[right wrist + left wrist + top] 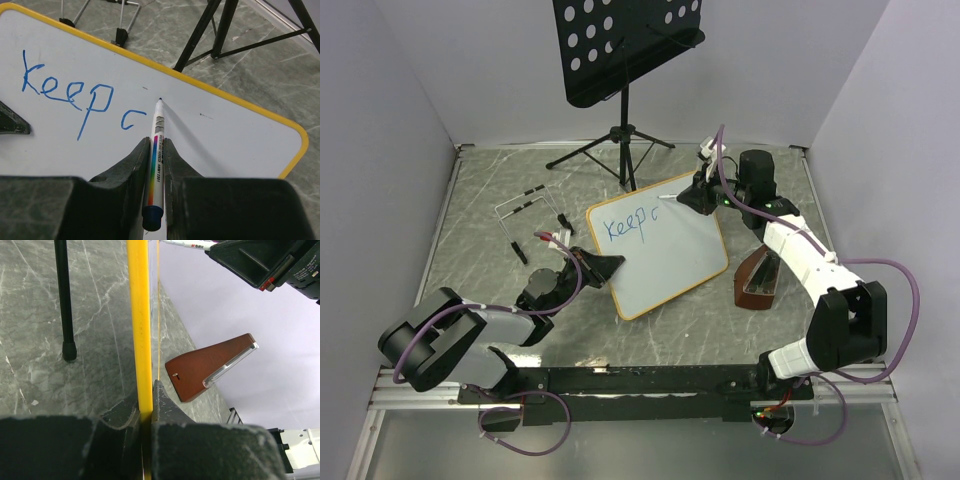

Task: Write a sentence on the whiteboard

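Observation:
The whiteboard [665, 255], white with an orange-yellow frame, is propped at a tilt in the middle of the table. My left gripper [605, 267] is shut on its left edge; the left wrist view shows the yellow frame [140, 315] pinched between the jaws of that gripper [146, 390]. The sentence [625, 228] reads "Keep c" in blue [70, 95]. My right gripper [698, 197] is shut on a white marker [157, 150]. The marker's tip rests at the board just right of the "c". The right gripper's fingertips [156, 142] clamp the barrel.
A black perforated music stand [620, 50] on a tripod stands behind the board. A brown wooden metronome [758, 280] sits to the board's right [210, 367]. A wire rack [525, 205] and small loose pieces [520, 250] lie at the left.

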Tool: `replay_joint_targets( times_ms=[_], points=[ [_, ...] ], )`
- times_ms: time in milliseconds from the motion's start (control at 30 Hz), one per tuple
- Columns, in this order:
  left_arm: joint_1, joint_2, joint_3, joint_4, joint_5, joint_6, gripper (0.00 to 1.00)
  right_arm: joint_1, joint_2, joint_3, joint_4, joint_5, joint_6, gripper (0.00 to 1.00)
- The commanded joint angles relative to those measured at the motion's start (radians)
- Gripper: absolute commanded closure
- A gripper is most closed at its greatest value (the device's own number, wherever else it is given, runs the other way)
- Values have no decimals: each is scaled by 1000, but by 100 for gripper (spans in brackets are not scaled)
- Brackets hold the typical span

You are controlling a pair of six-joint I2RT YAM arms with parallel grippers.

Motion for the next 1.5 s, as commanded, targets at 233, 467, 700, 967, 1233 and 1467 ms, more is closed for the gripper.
replay_joint_targets(
  times_ms=[233, 467, 700, 967, 1233, 1467],
  points=[
    [-4, 1, 1, 43, 32, 70, 99, -7, -22, -6, -24, -42, -37, 100],
    [-6, -1, 1, 43, 27, 70, 99, -7, -51, -49, -50, -45, -63, 100],
    [-4, -3, -3, 41, 26, 69, 99, -8, -89, -87, -75, -55, -81, 100],
    [-4, -1, -1, 41, 29, 69, 99, -7, -100, -106, -78, -61, -78, 100],
    [-4, -4, -2, 37, 32, 72, 99, -7, -77, -64, -46, -58, -49, 100],
    [-3, -7, 1, 30, 36, 75, 99, -5, -48, -20, -30, -49, -28, 100]
  ],
)
